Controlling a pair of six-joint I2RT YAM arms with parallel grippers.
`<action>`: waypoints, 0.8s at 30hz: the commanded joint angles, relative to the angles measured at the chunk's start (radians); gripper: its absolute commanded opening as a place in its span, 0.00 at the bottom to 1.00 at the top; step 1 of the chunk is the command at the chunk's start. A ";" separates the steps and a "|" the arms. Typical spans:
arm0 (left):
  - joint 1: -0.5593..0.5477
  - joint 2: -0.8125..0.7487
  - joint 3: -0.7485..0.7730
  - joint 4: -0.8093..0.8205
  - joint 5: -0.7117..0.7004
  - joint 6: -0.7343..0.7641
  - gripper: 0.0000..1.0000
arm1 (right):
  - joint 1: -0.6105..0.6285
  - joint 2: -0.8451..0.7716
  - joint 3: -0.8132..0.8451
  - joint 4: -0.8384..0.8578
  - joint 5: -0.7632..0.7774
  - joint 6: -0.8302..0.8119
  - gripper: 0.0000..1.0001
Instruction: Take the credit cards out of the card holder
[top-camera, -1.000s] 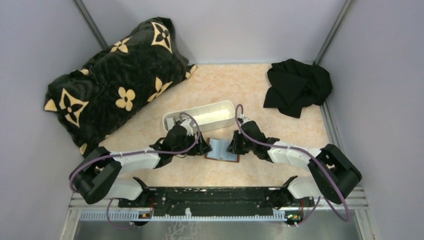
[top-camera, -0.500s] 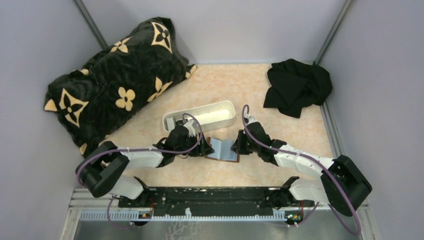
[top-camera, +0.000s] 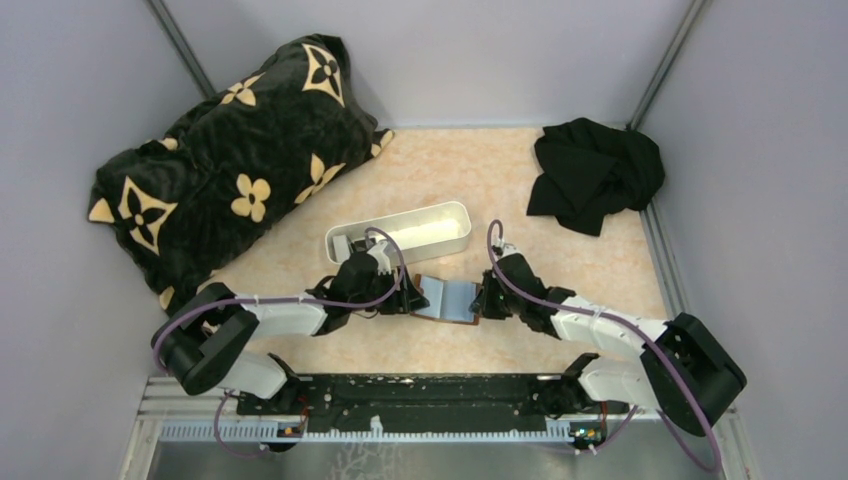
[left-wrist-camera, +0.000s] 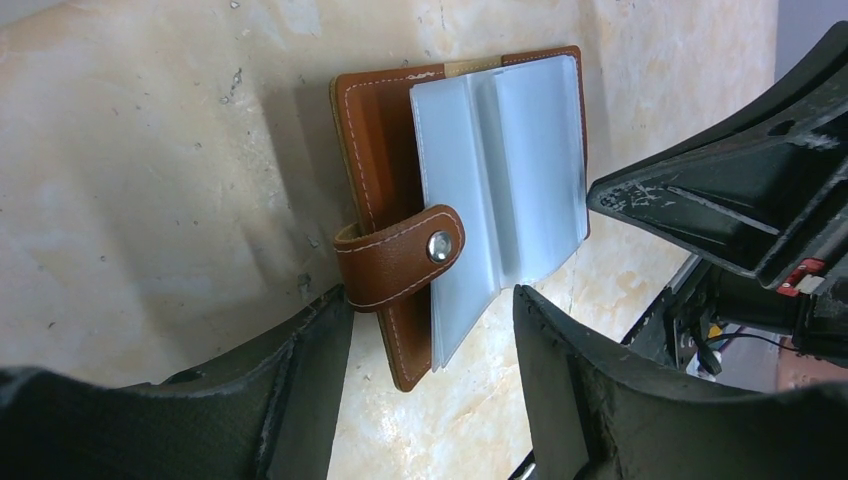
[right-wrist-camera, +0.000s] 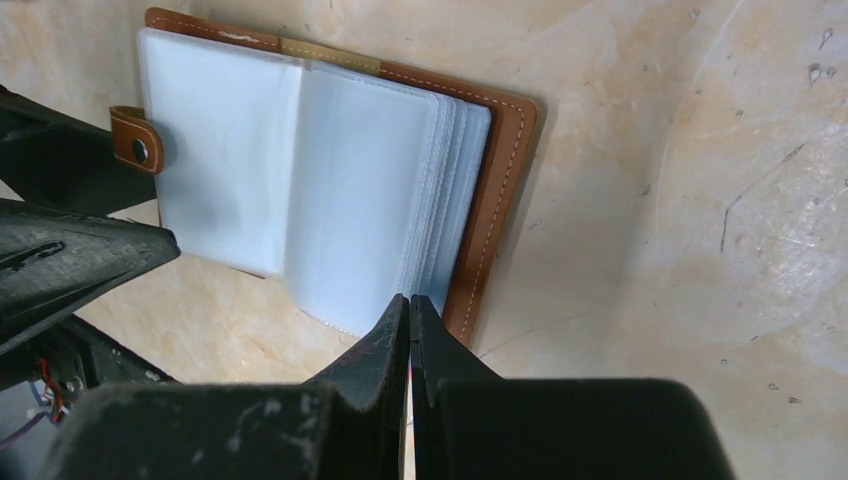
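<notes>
Left wrist view shows the left claw (left-wrist-camera: 425, 305) spread wide, jaws either side of the snap strap (left-wrist-camera: 400, 255) of the card holder (left-wrist-camera: 375, 140), which lies open on the table (left-wrist-camera: 150, 150) between both arms; the right claw (right-wrist-camera: 410, 302) is closed, seemingly on nothing, tips at the edge of the clear sleeves (right-wrist-camera: 300, 180); no credit cards can be made out inside; I would pin the leather cover with the left, then part the right slightly and draw a card flat along its pocket.

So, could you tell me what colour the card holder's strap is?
The strap is brown, white-stitched; left wrist view.
</notes>
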 joint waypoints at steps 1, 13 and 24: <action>-0.005 -0.006 -0.011 0.007 0.013 -0.006 0.67 | -0.009 0.017 -0.023 0.066 -0.005 0.009 0.01; -0.007 0.004 -0.011 0.002 0.010 -0.005 0.66 | -0.009 0.060 -0.036 0.161 -0.053 0.026 0.01; -0.007 0.000 -0.021 -0.004 0.001 0.002 0.66 | -0.009 0.160 0.044 0.224 -0.119 0.017 0.01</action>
